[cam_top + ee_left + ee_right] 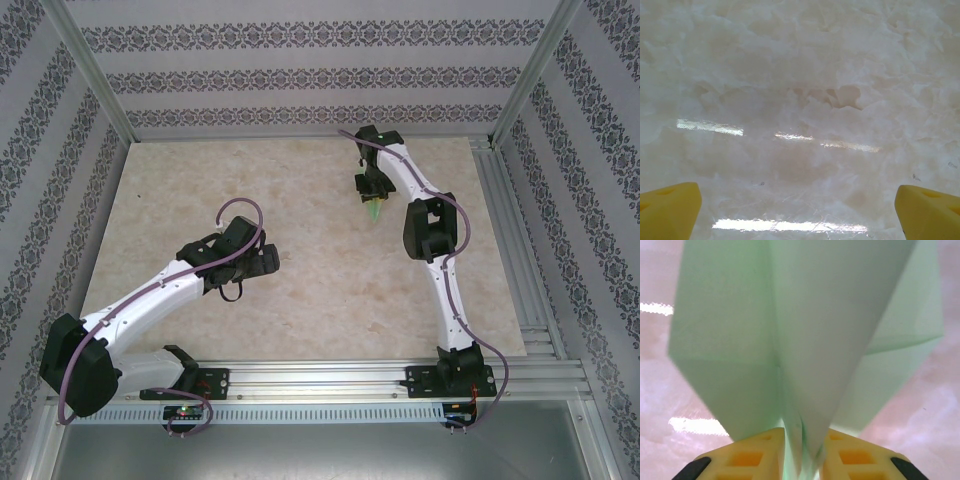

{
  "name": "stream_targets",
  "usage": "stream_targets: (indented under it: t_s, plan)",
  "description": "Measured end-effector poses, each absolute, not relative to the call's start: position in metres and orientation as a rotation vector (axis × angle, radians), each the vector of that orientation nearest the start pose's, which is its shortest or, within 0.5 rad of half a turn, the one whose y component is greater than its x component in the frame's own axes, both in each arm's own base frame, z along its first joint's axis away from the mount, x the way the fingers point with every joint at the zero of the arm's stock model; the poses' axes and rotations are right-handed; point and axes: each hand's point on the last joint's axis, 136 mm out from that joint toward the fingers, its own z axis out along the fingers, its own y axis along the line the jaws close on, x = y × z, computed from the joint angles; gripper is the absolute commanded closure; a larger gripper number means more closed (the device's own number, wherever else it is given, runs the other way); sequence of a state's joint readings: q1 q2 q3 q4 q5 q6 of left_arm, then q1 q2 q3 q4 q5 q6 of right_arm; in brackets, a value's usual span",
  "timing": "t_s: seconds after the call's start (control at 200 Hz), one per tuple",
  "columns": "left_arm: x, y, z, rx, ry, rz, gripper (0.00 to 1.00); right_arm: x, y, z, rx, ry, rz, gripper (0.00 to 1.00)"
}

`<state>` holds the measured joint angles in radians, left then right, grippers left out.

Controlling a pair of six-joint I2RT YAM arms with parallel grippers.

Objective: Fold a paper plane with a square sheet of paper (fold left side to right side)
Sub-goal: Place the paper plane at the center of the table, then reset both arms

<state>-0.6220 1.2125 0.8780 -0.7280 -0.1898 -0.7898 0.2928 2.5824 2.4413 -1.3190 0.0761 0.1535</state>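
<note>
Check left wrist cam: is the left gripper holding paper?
No, the left gripper is open, with bare table between its yellow fingers.

Tabletop (300, 290): a pale cream, marble-patterned slab with a glossy finish, seen from above as a broad rectangle. Close up in the left wrist view, bright glare streaks (710, 127) run across its surface, and a darker beige vein patch (845, 96) sits just right of the middle. Back wall (310, 75), left wall (45, 180) and right wall (600, 200): white panels banded with dark floral ornament, enclosing the slab on three sides. A left post (92, 75) and a right post (538, 70), both metal, slant up from the far corners. A slotted aluminium front rail (330, 378) borders the near edge and side rails (508, 230) border the right edge. A plain grey sheet (330, 450) lies nearest the viewer.
</note>
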Motion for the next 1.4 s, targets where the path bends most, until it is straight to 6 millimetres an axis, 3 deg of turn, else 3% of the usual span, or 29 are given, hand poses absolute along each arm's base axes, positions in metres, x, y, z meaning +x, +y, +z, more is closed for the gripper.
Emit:
stream_targets:
  t_s: [0.315,0.505,0.689,0.809,0.914,1.009,1.114,1.154,1.289,1.399]
  plan:
    - [0.260,-0.145,0.125,-0.286,2.607,-0.244,0.00,0.496,0.144,0.076,-0.233,2.956,-0.109,0.67]
    - [0.261,-0.141,0.126,-0.293,2.596,-0.217,0.00,0.484,0.141,0.112,-0.243,2.909,-0.151,0.65]
    - [0.264,-0.127,0.144,-0.324,2.511,-0.177,0.00,0.442,0.127,0.168,-0.220,2.817,-0.139,0.58]
    - [0.267,-0.109,0.172,-0.380,2.379,-0.146,0.00,0.402,0.113,0.215,-0.173,2.678,-0.063,0.58]
    - [0.269,-0.086,0.199,-0.450,2.240,-0.098,0.00,0.370,0.099,0.240,-0.128,2.559,0.004,0.58]
    - [0.269,-0.066,0.219,-0.501,2.129,-0.041,0.00,0.349,0.086,0.241,-0.094,2.491,0.033,0.54]
    - [0.268,-0.044,0.230,-0.552,2.017,0.046,0.00,0.330,0.070,0.221,-0.048,2.459,0.036,0.45]
    - [0.268,-0.037,0.230,-0.560,1.984,0.087,0.00,0.324,0.064,0.211,-0.030,2.451,0.033,0.40]
    - [0.271,-0.020,0.224,-0.543,1.910,0.262,0.00,0.307,0.040,0.189,0.073,2.381,0.034,0.03]
    - [0.279,-0.013,0.215,-0.477,1.885,0.397,0.00,0.299,0.014,0.183,0.174,2.257,0.007,0.02]
